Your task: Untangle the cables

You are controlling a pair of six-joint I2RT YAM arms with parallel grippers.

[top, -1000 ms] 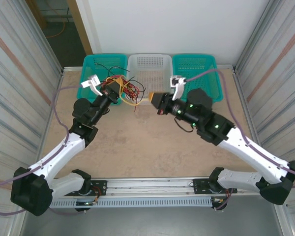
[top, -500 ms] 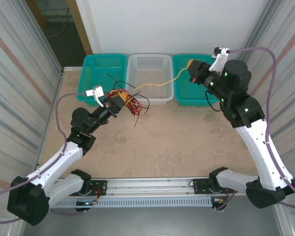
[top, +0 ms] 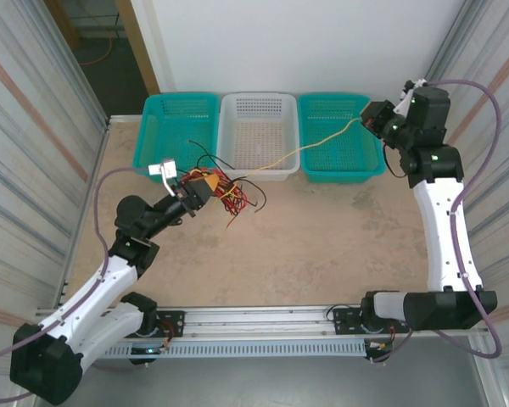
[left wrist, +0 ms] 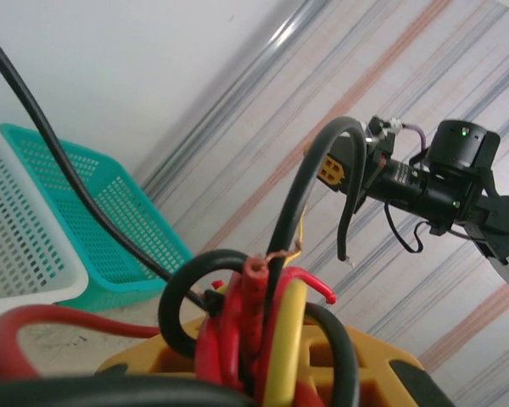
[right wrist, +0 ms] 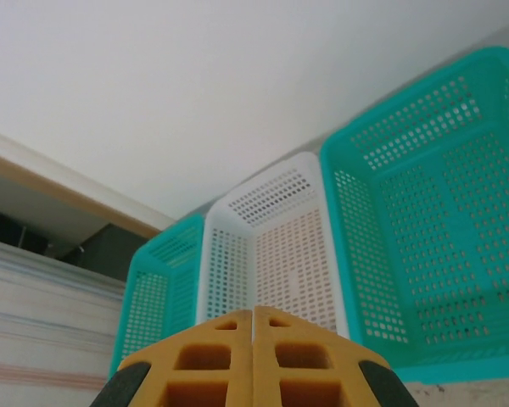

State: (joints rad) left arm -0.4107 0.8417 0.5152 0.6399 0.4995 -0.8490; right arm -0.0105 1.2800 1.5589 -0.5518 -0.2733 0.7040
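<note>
Cables (top: 231,190) sat bunched in the clamped left gripper (top: 202,181); the right gripper (top: 374,117) pinched the yellow wire (top: 310,146) taut, which likely needed an outward pull to slip free.

Bright, even, soft-shadowed light throughout; the nearest cables (left wrist: 254,339) blur in the left wrist view.

Two teal baskets (top: 165,127), one white basket (top: 259,119), two robot arms (top: 110,271), one tangle of red, black and yellow cables (top: 229,188).
</note>
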